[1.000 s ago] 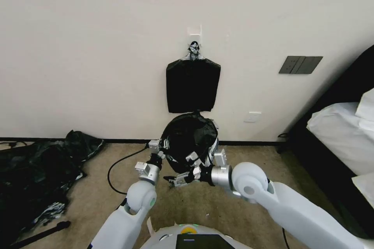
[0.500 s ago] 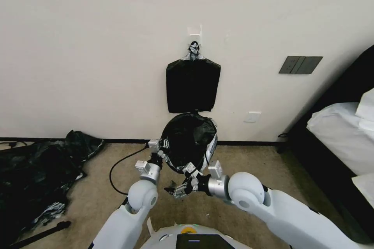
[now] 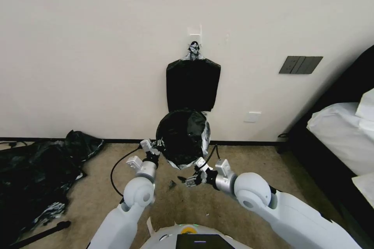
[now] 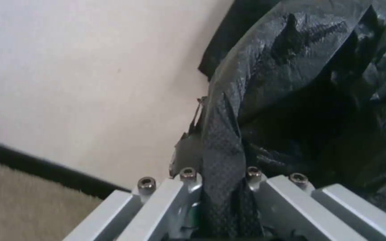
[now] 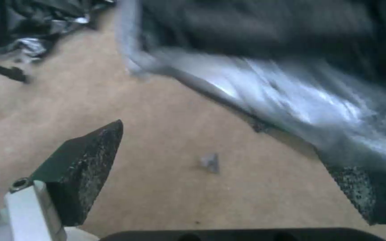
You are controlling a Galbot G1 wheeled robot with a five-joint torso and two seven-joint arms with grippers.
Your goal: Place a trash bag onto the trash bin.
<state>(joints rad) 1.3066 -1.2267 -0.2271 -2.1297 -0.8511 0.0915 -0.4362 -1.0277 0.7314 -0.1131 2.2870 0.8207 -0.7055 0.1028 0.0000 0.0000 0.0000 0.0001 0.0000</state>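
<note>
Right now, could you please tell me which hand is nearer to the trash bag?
The left. The left hand is shut on the trash bag at its edge. The right hand is open just below it, not gripping it.

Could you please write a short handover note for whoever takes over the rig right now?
Left gripper: shut on the trash bag's edge, at the bin's left side.
Right gripper: open and empty, low over the carpet in front of the bin.
Trash bag: draped over the trash bin by the wall.
Done: bag covers the bin's mouth.
Left: seat the near edge, release.
</note>
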